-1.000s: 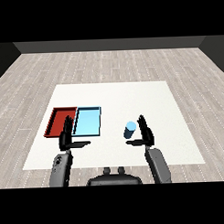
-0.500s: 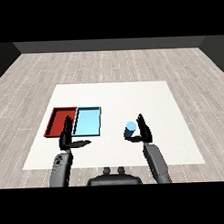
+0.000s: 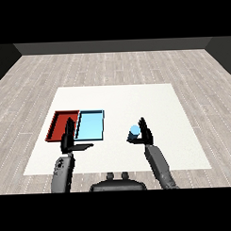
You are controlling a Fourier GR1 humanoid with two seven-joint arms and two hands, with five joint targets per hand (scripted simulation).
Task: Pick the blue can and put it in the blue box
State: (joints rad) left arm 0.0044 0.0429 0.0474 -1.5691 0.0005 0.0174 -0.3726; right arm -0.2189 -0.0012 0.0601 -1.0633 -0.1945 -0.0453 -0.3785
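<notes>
The blue can [image 3: 134, 131] stands upright on the white table [image 3: 117, 98], right of the two trays. My right hand [image 3: 146, 134] is close against the can's right side, fingers straight and pointing up, thumb reaching left along the can's near base; it looks open and not curled round the can. The light blue tray [image 3: 91, 126] lies left of the can with nothing in it. My left hand [image 3: 67, 139] is raised over the near edge of the trays, open, fingers up and thumb stretched to the right.
The red tray [image 3: 59, 125] lies against the left side of the blue tray, partly covered by my left hand. Grey wood floor surrounds the table on all sides.
My right hand has edged left until it sits against the can. The can and my left hand have hardly moved.
</notes>
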